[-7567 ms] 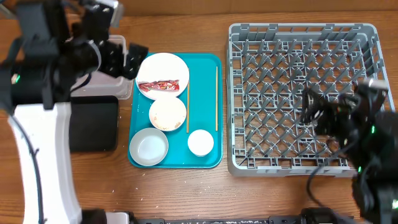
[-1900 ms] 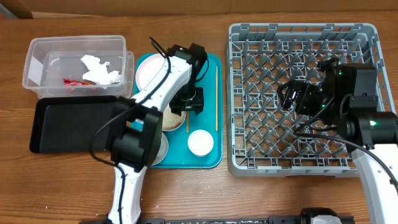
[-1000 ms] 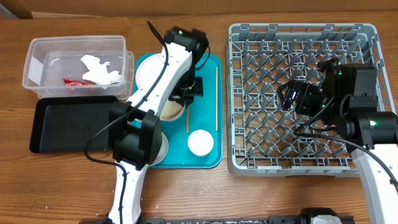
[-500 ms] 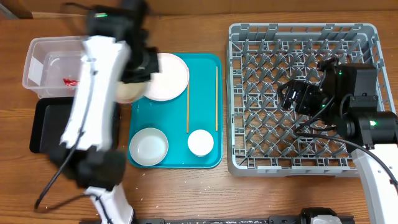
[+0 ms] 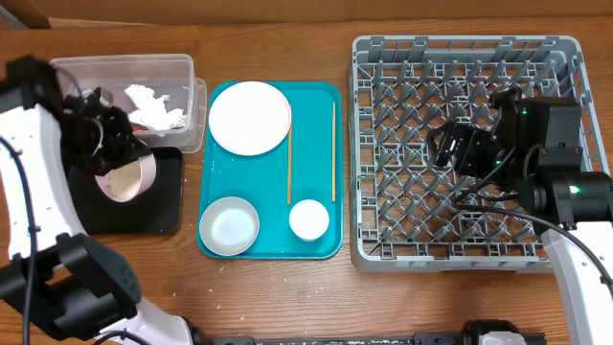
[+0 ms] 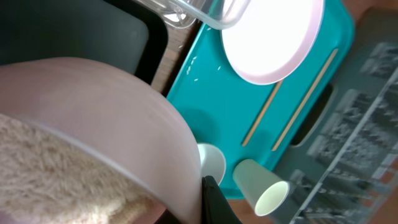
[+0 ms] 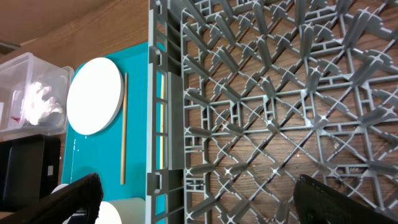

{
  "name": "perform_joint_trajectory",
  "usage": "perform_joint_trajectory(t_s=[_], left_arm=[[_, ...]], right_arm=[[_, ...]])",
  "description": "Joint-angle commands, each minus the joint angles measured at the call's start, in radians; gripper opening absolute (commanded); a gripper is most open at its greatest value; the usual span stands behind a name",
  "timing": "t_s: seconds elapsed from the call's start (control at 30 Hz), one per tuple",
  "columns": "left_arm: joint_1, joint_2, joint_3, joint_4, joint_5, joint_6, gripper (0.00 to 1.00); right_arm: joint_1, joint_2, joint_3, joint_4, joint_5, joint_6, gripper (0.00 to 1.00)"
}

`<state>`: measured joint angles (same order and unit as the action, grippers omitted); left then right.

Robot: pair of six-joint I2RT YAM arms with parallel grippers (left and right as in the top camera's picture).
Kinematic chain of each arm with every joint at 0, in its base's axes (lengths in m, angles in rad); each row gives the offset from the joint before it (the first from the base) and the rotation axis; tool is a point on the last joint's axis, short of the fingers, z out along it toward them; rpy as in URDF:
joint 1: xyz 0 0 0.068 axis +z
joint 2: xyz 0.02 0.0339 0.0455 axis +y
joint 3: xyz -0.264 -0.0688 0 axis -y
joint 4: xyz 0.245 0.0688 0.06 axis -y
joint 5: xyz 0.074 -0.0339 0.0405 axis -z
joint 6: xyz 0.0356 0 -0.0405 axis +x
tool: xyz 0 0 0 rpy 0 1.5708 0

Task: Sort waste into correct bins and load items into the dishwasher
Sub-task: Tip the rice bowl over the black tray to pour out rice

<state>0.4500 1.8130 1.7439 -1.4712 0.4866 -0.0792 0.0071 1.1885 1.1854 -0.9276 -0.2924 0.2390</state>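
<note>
Carrying a white round bowl [image 5: 124,179] with loose white rice grains [image 6: 50,174] in it, the left gripper [image 5: 112,156] has swung off the large teal rectangular plastic tray [image 5: 316,101] within the last second. It now hangs just left of that tray, above the shallow black rectangular tray [image 5: 153,211], jaws clamped on the bowl's rim and the bowl tipped. The spot on the teal tray between the white round plate [image 5: 249,117] and the second white bowl [image 5: 230,225], where this bowl sat, is now bare. The small white cup [image 5: 309,219] and the two thin wooden chopsticks [image 5: 289,168] remain on the teal tray. My judgement is that the rice is about to be emptied into the black tray, freeing the bowl for loading. Right of the teal tray, the right gripper [image 5: 458,149] has come down and hovers, jaws wide apart and empty, over the large square grey plastic dish rack [image 5: 383,57]. The left wrist view alone shows the rice still heaped inside the bowl, while the overhead view places the bowl above the black tray and, like the right wrist view, shows crumpled white tissue paper [image 5: 153,105] in the clear plastic rectangular tub [image 5: 182,67] left of the teal tray. The right wrist view confirms the rack's lattice holds nothing.
</note>
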Motion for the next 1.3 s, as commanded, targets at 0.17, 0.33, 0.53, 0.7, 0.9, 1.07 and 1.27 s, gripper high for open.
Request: perform_joint_trajectory(t_s=[0.17,0.33,0.53,0.7,0.9,1.07,1.27], left_arm=[[0.204,-0.002,-0.285,0.204,0.374,0.082,0.04],[0.321,-0.001,-0.397,0.31,0.602,0.103,0.04],[0.418,-0.001,-0.413,0.381,0.799,0.102,0.04],[0.468,-0.001,-0.413,0.384,0.98,0.101,0.04],[0.5,-0.001,-0.412,0.403,1.095,-0.088,0.04],[0.501,-0.001,-0.412,0.503,1.095,-0.219,0.04],[0.5,-0.001,-0.412,0.53,1.095,-0.314,0.04]], right_arm=[[-0.003,-0.002,0.013,0.01,-0.017,0.004,1.0],[-0.003,-0.002,0.013,0.01,-0.02,0.004,1.0],[-0.003,-0.002,0.013,0.01,-0.024,0.004,1.0],[-0.003,-0.002,0.013,0.01,-0.024,0.004,1.0],[-0.003,-0.002,0.013,0.01,-0.024,0.004,1.0],[-0.003,-0.002,0.013,0.021,-0.024,0.004,1.0],[-0.003,-0.002,0.013,0.021,-0.024,0.004,1.0]])
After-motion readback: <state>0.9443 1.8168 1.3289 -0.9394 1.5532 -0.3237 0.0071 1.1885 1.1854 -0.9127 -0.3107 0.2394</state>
